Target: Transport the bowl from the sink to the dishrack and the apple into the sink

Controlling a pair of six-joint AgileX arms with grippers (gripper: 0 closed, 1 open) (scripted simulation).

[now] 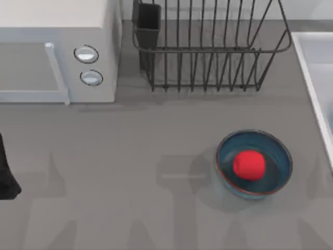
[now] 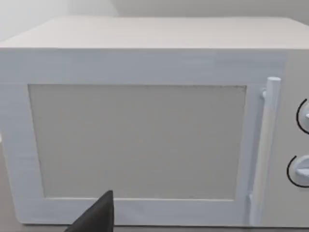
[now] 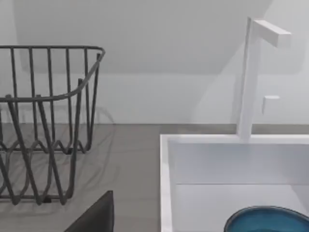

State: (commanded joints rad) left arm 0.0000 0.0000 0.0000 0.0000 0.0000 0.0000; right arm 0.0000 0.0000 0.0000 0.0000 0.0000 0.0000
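A blue bowl [image 3: 268, 220] with a reddish rim sits inside the white sink [image 3: 166, 183], seen low in the right wrist view. The sink's rim [image 1: 312, 67] runs along the table's right edge. A second, identical blue bowl [image 1: 278, 161] stands on the table right of centre with the red apple [image 1: 248, 165] inside it. The dark wire dishrack [image 1: 208, 52] stands at the back, its black cutlery cup [image 1: 148, 21] at its left corner. My left gripper [image 2: 96, 220] faces the microwave at the table's left edge. A dark part of my right gripper [image 3: 96, 215] points between dishrack [image 3: 43, 121] and sink.
A white microwave [image 1: 57, 52] with two round knobs fills the back left; its door and handle [image 2: 268, 145] are close in front of the left wrist camera. A white faucet [image 3: 248, 77] rises behind the sink. Bare grey tabletop [image 1: 130, 182] lies in the middle and front.
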